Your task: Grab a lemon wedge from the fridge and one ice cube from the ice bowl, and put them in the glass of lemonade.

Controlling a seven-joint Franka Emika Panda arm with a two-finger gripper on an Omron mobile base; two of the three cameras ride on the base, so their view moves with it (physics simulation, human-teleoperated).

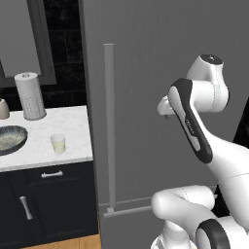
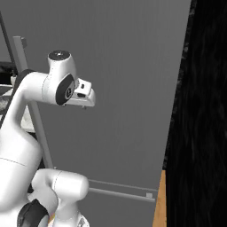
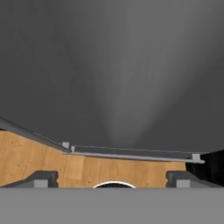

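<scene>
The fridge (image 1: pixel 160 97) is shut, so the lemon wedge is presumably hidden inside. The gripper (image 3: pixel 112 179) faces its door, jaws released and empty. Step 1 looks barely begun: next, reach left for the vertical handle (image 1: pixel 109 126).

The glass of lemonade (image 1: pixel 58 143) waits on the counter (image 1: pixel 73 126) beside the ice bowl (image 1: pixel 10 138).

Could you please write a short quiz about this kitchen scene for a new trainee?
1. True or false: the fridge door is shut.
2. The glass of lemonade stands: A) inside the ice bowl, B) on the counter beside it, C) on the floor.
3. Complete: the gripper is ____.

Key: 1 true; 2 B; 3 open.
</scene>
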